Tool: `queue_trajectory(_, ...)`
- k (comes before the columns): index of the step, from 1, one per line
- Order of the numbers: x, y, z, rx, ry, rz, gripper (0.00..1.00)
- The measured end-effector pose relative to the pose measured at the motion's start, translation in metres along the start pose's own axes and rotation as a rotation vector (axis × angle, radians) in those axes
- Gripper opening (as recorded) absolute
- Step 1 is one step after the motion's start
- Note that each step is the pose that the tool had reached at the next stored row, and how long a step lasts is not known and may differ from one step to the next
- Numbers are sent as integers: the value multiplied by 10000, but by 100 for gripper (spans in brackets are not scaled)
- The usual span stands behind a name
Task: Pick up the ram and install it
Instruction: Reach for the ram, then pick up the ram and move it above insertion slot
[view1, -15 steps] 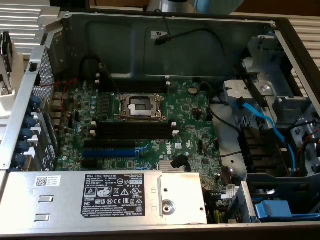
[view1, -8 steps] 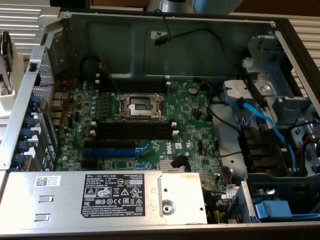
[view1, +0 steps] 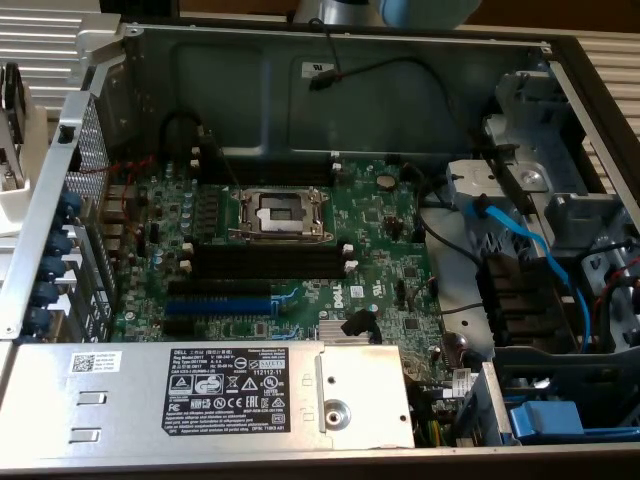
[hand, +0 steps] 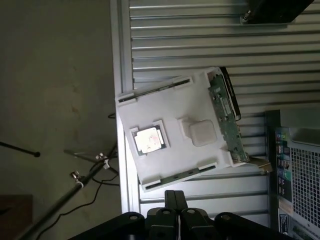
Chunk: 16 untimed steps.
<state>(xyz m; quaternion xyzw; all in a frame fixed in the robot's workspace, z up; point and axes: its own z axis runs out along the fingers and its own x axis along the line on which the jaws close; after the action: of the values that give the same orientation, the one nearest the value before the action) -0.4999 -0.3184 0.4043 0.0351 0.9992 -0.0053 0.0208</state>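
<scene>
The gripper (hand: 175, 196) is clenched shut on nothing and hangs clear beside the white tray (hand: 170, 100). The ram (hand: 227, 117) sticks stand on edge along two opposite tray sides, apart from the fingers. The tray sits close to the ribbed table's edge (hand: 122, 50). Inside the case, the black memory slots (view1: 265, 262) lie open on both sides of the CPU socket (view1: 280, 212).

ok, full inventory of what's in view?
ram: two, green, on edge in the tray's opposite sides
tray: one, white, on the ribbed table
processor chip: one, silvery, in a tray pocket
motherboard: one, green, inside the open case
memory slots: two banks, black, mid-board
blue slot: one, blue, beside the black slots
power supply: one, silver, alongside the motherboard
cable: one, blue, exterior view's right
pincer: one, black, shut and empty, near the tray
</scene>
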Motion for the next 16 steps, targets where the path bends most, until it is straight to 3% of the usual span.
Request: queue_trajectory(16,0,0,-1,0,1,-2,10)
